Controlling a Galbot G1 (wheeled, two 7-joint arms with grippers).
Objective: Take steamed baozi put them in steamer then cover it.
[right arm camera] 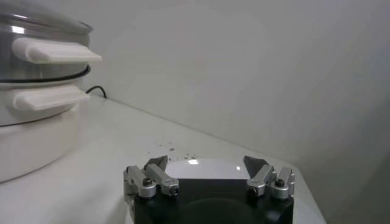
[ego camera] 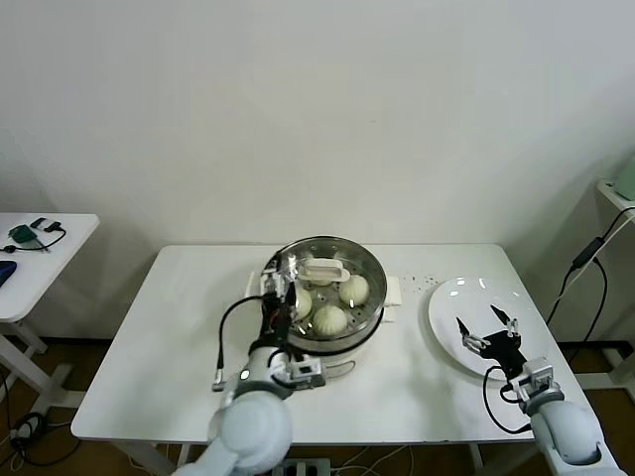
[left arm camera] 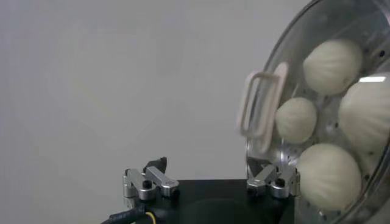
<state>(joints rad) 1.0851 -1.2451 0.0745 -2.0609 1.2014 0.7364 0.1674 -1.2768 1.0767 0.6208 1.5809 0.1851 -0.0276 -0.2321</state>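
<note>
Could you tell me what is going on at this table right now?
The four baozi already sit in the steamer, and the glass cover is on top of it. The left gripper is open at the steamer's left edge, beside the cover and not gripping it. The right gripper hangs open over the white plate, which holds no baozi.

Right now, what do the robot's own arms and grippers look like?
Both arms are rounded light-grey shells, with a black cable looping alongside each wrist. The left gripper and right gripper each have a black body, silver metal finger mounts with small screws, and dark pointed fingertips.
</note>
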